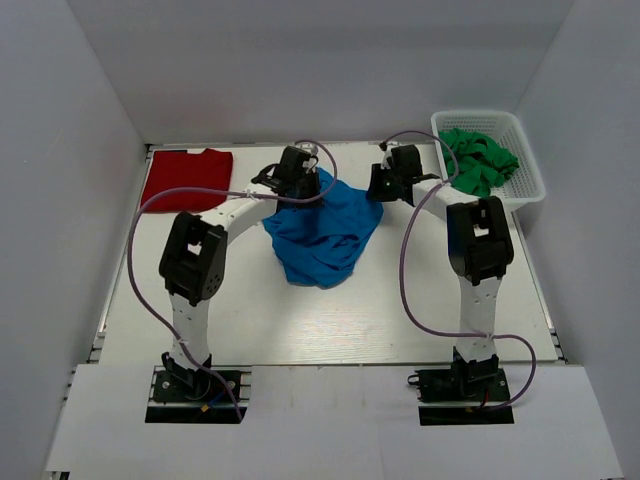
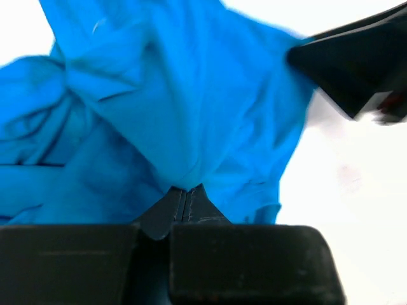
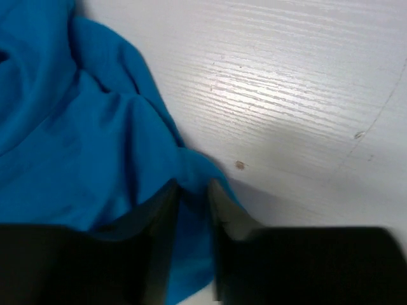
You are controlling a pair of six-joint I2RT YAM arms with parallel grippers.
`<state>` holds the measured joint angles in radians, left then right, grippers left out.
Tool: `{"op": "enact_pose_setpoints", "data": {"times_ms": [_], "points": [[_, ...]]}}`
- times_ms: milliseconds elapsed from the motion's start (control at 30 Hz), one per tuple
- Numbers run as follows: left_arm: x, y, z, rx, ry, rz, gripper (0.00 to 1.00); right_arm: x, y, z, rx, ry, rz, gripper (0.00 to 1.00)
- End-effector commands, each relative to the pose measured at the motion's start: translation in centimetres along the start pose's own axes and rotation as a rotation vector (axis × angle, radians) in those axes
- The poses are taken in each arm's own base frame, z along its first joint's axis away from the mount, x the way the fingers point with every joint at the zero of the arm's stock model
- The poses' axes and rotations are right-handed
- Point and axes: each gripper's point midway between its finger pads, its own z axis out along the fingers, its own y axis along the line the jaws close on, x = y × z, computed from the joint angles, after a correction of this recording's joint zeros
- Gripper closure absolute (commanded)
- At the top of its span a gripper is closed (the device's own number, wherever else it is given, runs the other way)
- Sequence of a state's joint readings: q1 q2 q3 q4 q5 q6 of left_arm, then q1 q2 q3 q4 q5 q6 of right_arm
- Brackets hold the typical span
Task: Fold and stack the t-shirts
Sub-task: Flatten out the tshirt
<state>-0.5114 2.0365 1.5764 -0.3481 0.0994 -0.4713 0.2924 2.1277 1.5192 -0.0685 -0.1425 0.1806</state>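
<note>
White table point(image 1: 400, 320) with a crumpled blue shirt point(image 1: 320, 240), pinched between the jaws of left gripper point(image 2: 186, 198), with right gripper point(image 3: 194, 197) closing on it; red shirt point(image 1: 187, 178) lies apart.

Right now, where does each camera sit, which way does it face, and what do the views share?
Top camera: above, behind the robot, looking down at the table; left arm and right arm show whole.
Left wrist camera: facing along the left claw, shut on the blue shirt.
Right wrist camera: looking down past the right claw, closing on the shirt's edge.
Shared: all see the blue shirt.
</note>
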Motion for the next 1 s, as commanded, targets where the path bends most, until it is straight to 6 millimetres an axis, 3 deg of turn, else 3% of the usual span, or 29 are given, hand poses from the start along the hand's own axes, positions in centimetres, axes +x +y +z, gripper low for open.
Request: {"op": "enact_pose_setpoints", "data": {"times_ms": [0,33,67,100,133,167,267,300,333,433,467,500,533,567,600,633,667,700,733,767,800,833,933,967], "points": [[-5.5,-1.4,-5.0,0.027,-0.179,0.012,1.00,-3.3,1.1,0.5,-0.053,-0.112,-0.016,0.75],[-5.4,-1.4,-5.3,0.027,-0.179,0.012,1.00,-3.1,1.3,0.4,-0.063,-0.111,-0.001,0.93],[-6.3,-2.0,-6.3,0.043,-0.210,0.015,1.00,-3.8,1.6,0.0,-0.081,-0.131,-0.001,1.00],[-6.4,-1.6,-6.6,0.023,-0.221,0.013,1.00,-4.9,2.3,-0.8,-0.095,-0.162,-0.002,1.00],[-6.6,-1.4,-7.1,0.006,-0.232,0.011,1.00,-4.6,2.2,-1.1,-0.095,-0.161,0.003,1.00],[-7.3,-1.1,-8.4,-0.024,-0.261,0.007,1.00,-7.1,3.0,-3.3,-0.103,-0.239,-0.015,1.00],[-9.5,-0.6,-11.4,-0.088,-0.350,0.007,1.00,-8.0,2.9,-5.8,-0.077,-0.300,-0.016,1.00],[-9.8,-0.4,-12.4,-0.106,-0.369,0.003,1.00,-10.0,4.0,-9.2,-0.082,-0.374,-0.032,1.00],[-11.4,-0.7,-15.5,-0.117,-0.448,0.003,1.00,-10.4,3.6,-10.2,-0.057,-0.393,-0.035,1.00],[-12.3,-0.3,-19.5,-0.147,-0.542,-0.015,1.00,-13.4,4.5,-16.6,-0.022,-0.518,-0.047,1.00],[-13.6,-0.4,-23.0,-0.154,-0.623,-0.031,1.00,-13.7,4.4,-17.6,-0.003,-0.537,-0.042,1.00],[-13.7,-0.2,-24.5,-0.172,-0.644,-0.039,1.00,-13.8,4.2,-18.4,0.014,-0.547,-0.036,1.00],[-14.1,-0.2,-26.1,-0.173,-0.680,-0.048,1.00,-14.5,4.6,-21.3,0.022,-0.584,-0.035,1.00],[-14.5,-0.3,-27.7,-0.171,-0.714,-0.047,1.00,-14.8,4.8,-22.4,0.021,-0.604,-0.041,1.00],[-14.9,-0.9,-30.7,-0.144,-0.775,-0.041,1.00,-14.7,5.1,-23.4,0.017,-0.617,-0.044,1.00],[-15.2,-1.4,-32.4,-0.118,-0.813,-0.033,1.00,-16.0,6.1,-27.1,0.002,-0.698,-0.075,1.00],[-15.2,-2.3,-33.8,-0.068,-0.834,-0.007,1.00,-16.2,6.8,-28.4,-0.017,-0.725,-0.096,1.00],[-15.4,-3.0,-35.3,-0.030,-0.864,0.007,1.00,-16.8,7.6,-31.1,-0.031,-0.784,-0.113,1.00],[-15.5,-4.7,-38.2,0.061,-0.912,0.044,1.00,-17.3,9.0,-33.8,-0.076,-0.835,-0.146,1.00],[-15.5,-6.0,-39.7,0.119,-0.936,0.059,1.00,-17.3,9.5,-34.9,-0.096,-0.851,-0.164,1.00],[-15.6,-7.0,-41.5,0.169,-0.964,0.084,1.00,-18.1,10.8,-38.1,-0.126,-0.912,-0.193,1.00],[-15.3,-8.8,-43.7,0.267,-0.988,0.125,1.00,-18.2,11.3,-39.6,-0.144,-0.935,-0.210,1.00],[-15.0,-11.5,-48.3,0.411,-1.045,0.192,1.00,-19.1,13.8,-46.3,-0.202,-1.044,-0.271,1.00],[-15.1,-12.1,-50.7,0.443,-1.085,0.203,1.00,-18.9,14.5,-48.6,-0.220,-1.080,-0.287,1.00]]}}
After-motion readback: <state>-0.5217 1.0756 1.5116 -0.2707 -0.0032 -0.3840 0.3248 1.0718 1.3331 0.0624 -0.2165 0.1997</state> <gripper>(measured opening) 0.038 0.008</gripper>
